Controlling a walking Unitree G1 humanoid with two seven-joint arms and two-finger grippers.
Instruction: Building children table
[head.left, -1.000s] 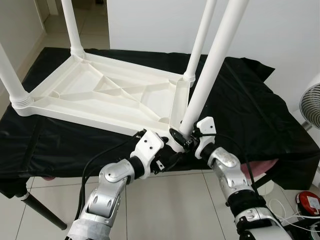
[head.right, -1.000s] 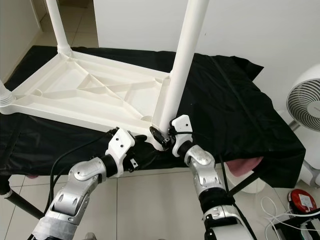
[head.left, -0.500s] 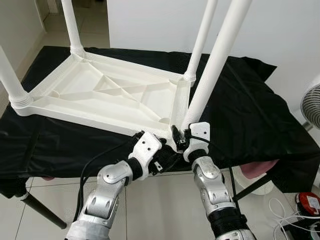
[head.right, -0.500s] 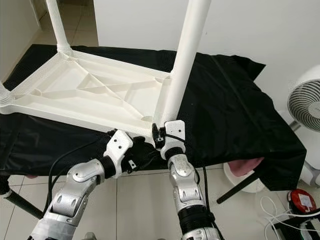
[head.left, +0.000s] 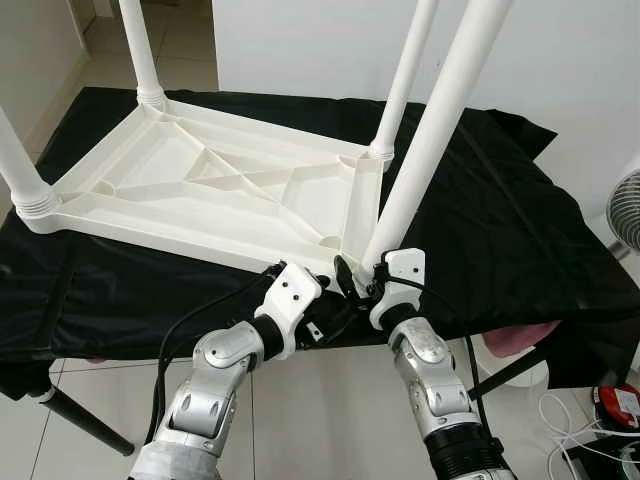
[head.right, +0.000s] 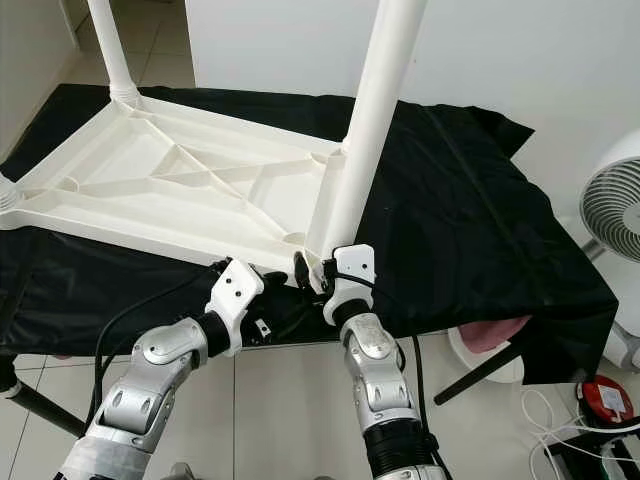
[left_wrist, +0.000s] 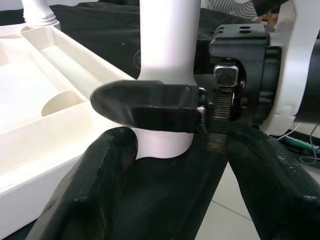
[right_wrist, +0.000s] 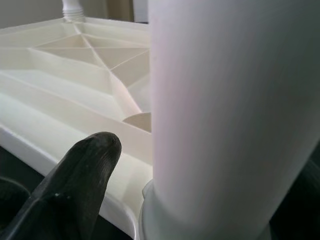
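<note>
A white plastic children's table (head.left: 200, 170) lies upside down on a black cloth (head.left: 500, 230). Three of its legs stand in their corner sockets. A fourth white leg (head.left: 430, 130) rises at a slant from the near right corner. My right gripper (head.left: 362, 282) is open around this leg's base, and one of its fingers (left_wrist: 150, 105) lies across the leg in the left wrist view. My left gripper (head.left: 325, 315) sits just below and left of that corner. It is open, with its fingers (left_wrist: 95, 200) spread on either side of the leg's foot.
The cloth hangs over the near edge of the supporting table, whose dark leg (head.left: 80, 425) shows at the lower left. A white fan (head.right: 610, 210) stands on the right. A red object (head.left: 615, 405) and cables lie on the tiled floor at the lower right.
My right forearm has swung in from the right and now stands steeper under the leg's base. The leg and the left gripper have hardly moved.
</note>
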